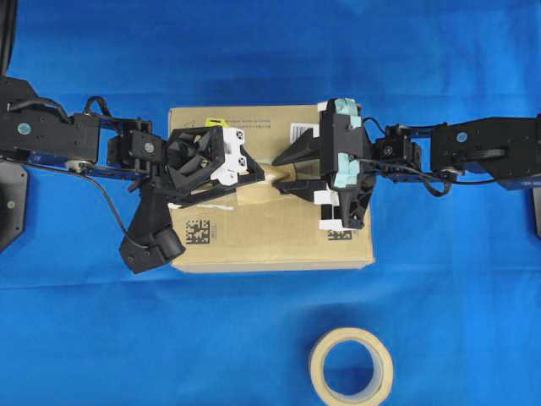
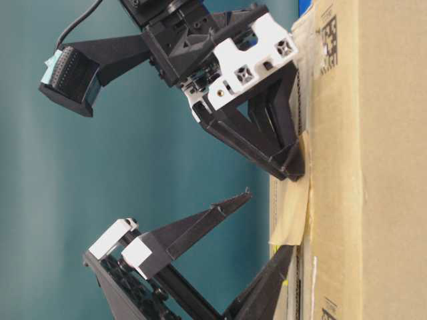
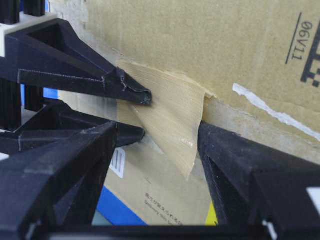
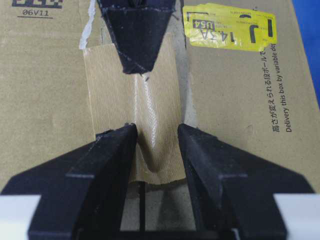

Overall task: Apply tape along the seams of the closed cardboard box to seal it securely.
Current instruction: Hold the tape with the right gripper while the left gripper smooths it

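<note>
The brown cardboard box [image 1: 279, 237] lies mid-table, with its yellow sticker [image 4: 227, 25] on top. A short tan piece of tape [image 4: 150, 100] lies over the seam [image 4: 145, 200], partly stuck down, with a raised ridge in the middle and a lifted edge [image 3: 175, 115]. My right gripper [image 4: 156, 127] is open; both tips press on the tape and straddle the ridge. My left gripper [image 3: 157, 130] is open wide. One of its fingers [image 4: 135, 40] rests on the tape's other end, and the other finger [image 2: 227, 207] stands off the box. Both grippers meet at the box centre, left [image 1: 254, 178] and right [image 1: 286, 172].
A round tan tape roll [image 1: 351, 365] lies on the blue cloth in front of the box, to the right. A black square code [image 1: 197, 230] and a white barcode label [image 1: 303, 131] are on the box top. Both arms stretch in over the box from the sides.
</note>
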